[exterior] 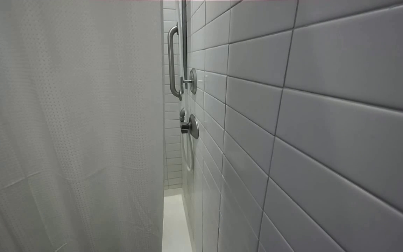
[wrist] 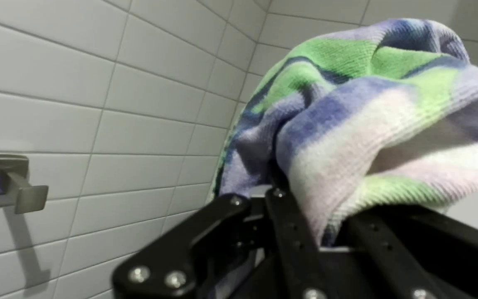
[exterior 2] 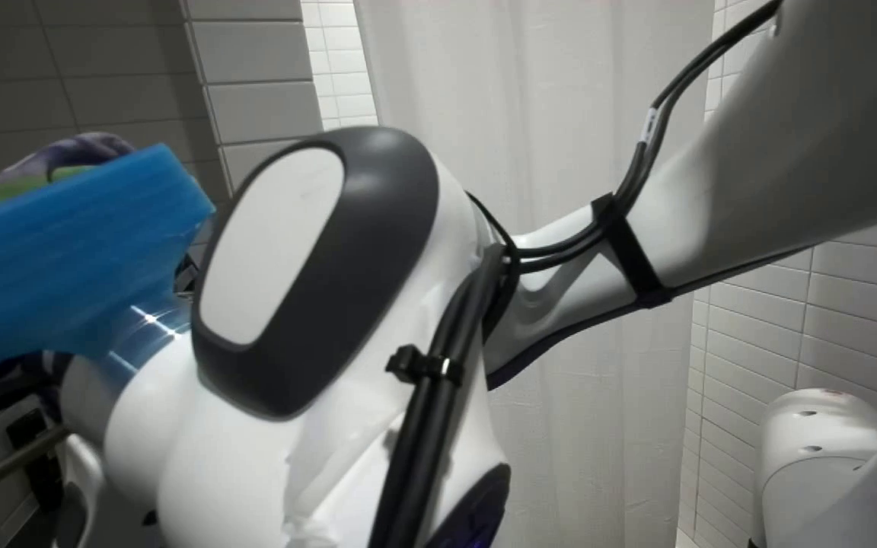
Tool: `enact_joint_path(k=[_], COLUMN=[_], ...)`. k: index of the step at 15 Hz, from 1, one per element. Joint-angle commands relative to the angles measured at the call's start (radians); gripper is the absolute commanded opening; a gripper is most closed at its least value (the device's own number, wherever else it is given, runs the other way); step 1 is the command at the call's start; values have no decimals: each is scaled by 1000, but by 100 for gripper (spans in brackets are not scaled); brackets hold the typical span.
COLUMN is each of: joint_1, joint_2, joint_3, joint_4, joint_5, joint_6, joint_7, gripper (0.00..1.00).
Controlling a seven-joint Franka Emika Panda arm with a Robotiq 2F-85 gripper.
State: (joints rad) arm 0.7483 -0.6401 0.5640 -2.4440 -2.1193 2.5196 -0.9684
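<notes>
The gripper (wrist: 318,211) pinches a ribbed green, purple and white towel (wrist: 347,137) between its jaws, the cloth bunched and folding over them. In the wrist view it is held up before the corner where two tiled walls (wrist: 139,124) meet; judging by that grip, pick-up is done and release is not. A square metal robe hook (wrist: 31,200) juts from one wall, away from the corner and apart from the cloth. Farther off, in both exterior views, hangs a white shower curtain (exterior 2: 560,434).

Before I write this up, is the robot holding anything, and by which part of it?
A multicoloured cloth, pinched in the end effector by a gathered fold; edge or middle, I can't tell.
</notes>
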Motion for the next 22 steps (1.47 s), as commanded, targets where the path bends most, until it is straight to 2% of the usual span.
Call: enact_joint_path(k=[1,5,8,11,14,17,18,19,22], joint_1=[7,16,39,56,76,102,102,111,141], joint_2=[-123,-190,-235,-295,-400,-521,-537,-528,-396], joint_3=[-5,3,-6,-6,-11,-33,-21,-10,55], joint_4=[-72,-115,-138,-176,-241,-316,-329,-330,-319], joint_5=[53,98,69,101,191,246,249,227,203], joint_6=[-87,-205,-256,-314,-408,-482,-519,-526,-478], joint_7=[5,32,65,57,15,-81,-92,-91,-94], gripper=[4,4,4,4,4,4,4,4,4])
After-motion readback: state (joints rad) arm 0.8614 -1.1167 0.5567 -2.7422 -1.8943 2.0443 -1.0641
